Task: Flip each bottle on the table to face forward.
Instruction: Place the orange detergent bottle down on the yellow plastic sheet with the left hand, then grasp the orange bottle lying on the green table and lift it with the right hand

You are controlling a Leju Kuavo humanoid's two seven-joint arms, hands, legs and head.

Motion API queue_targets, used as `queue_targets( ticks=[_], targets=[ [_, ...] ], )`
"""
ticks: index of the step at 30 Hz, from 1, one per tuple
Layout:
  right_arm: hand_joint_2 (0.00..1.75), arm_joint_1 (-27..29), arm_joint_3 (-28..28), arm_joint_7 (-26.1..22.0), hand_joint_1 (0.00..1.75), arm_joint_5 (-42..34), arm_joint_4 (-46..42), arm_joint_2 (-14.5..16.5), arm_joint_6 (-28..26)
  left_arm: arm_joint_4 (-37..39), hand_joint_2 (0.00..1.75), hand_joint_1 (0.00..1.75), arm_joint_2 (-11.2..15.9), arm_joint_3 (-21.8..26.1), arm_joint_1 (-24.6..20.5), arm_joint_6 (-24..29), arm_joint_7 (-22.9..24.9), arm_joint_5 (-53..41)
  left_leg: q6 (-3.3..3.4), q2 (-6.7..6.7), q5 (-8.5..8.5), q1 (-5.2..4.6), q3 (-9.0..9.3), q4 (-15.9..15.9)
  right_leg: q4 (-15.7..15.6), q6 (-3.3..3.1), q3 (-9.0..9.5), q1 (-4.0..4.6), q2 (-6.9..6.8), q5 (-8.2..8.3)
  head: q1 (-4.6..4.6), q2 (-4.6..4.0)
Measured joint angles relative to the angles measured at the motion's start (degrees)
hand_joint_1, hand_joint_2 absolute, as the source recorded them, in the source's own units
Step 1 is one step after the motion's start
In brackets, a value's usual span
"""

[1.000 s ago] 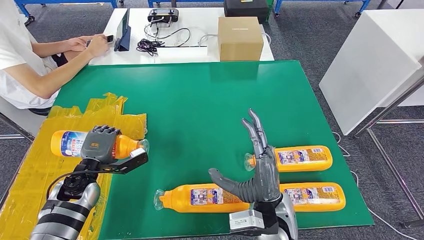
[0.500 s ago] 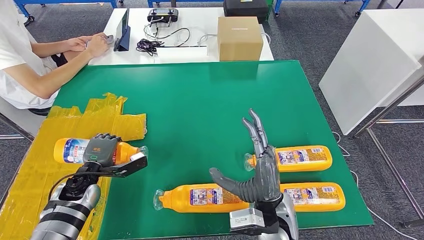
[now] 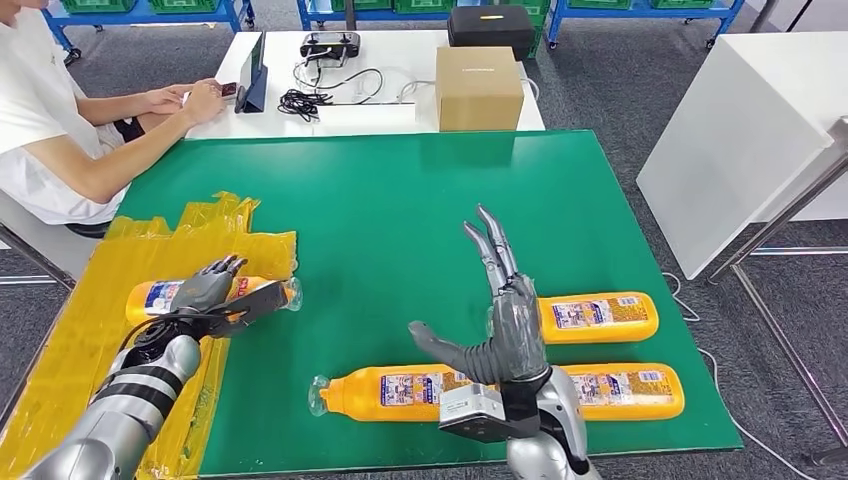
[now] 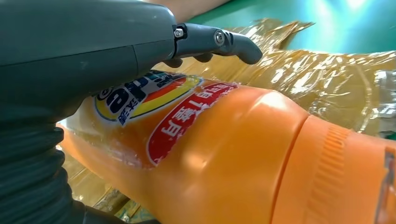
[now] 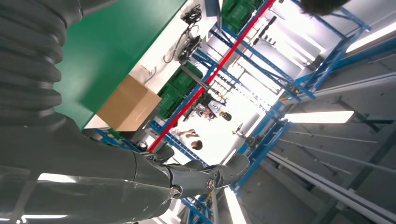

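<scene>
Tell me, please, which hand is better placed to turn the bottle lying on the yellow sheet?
The left hand: it already rests on that bottle. The right hand is raised, fingers spread, holding nothing, above the other bottles.

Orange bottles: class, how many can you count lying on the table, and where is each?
4. One bottle lies on the yellow sheet under the left hand; one at the near edge; two on the right, one behind the other, partly hidden by the right hand.
</scene>
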Motion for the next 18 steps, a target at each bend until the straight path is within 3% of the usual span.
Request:
queue_targets(
  ticks=[4, 12, 18],
  targets=[
    [1.75, -0.8, 0.3, 0.5, 0.0, 0.2, 0.8, 0.3, 0.5, 3.2, 1.75, 0.0, -0.5, 0.8, -1.8, 0.9, 1.7, -0.1, -0.01, 0.14, -0.32, 0.02, 0.77, -0.1, 0.0, -0.24, 0.44, 0.03, 0.05, -0.26, 0.01, 0.0],
    [1.75, -1.2, 0.5, 1.0, 0.0, 0.5, 1.2, 0.8, 0.5, 3.5, 1.75, 0.0, -1.4, 3.6, -1.9, 5.2, 1.0, 0.8, -0.23, 0.23, 0.68, 0.12, 0.17, -0.3, 0.0, -0.39, 0.21, 0.14, 0.02, 0.35, -0.02, 0.0],
    [1.75, -0.3, 0.2, 1.6, 0.0, 1.8, 1.8, 0.4, 0.4, -3.5, 1.75, 0.0, -2.8, 5.7, 2.5, 6.7, -5.9, 8.3, -0.27, 0.33, 0.63, 0.12, -0.01, -0.4, 0.0, -0.4, -0.09, 0.14, 0.1, 0.32, -0.02, 0.0]
  ],
)
